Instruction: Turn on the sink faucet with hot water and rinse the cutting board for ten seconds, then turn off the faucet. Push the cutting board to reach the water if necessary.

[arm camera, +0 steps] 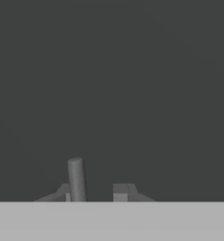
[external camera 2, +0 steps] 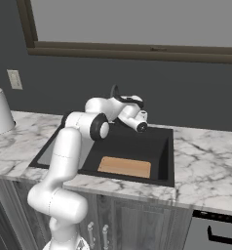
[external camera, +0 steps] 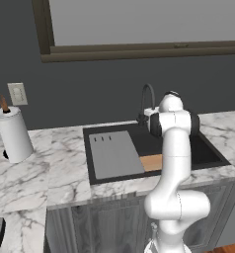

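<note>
faucet [external camera: 147, 101]: dark gooseneck, upright at sink's back edge
sink [external camera 2: 163, 156]: black basin, recessed in counter
cutting board [external camera 2: 125, 167]: tan, flat, near sink's front edge

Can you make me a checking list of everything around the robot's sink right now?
Surface: white marble counter, dark cabinets below.
Sink: black basin set in the counter.
Cutting board: lies flat on the sink bottom, near the front wall; looks dry.
Sink faucet: dark arched spout at the back of the sink.
Water: nothing seen flowing.
Clutter: grey panel with three slots in the sink's left part; paper towel roll on the counter, left.
Tool: near the faucet, facing the dark wall; fingers a little apart, a slim grey rod by one finger; grip unclear.
Cables: nothing seen.
Surroundings: dark wall, window frame, wall outlet.
</note>
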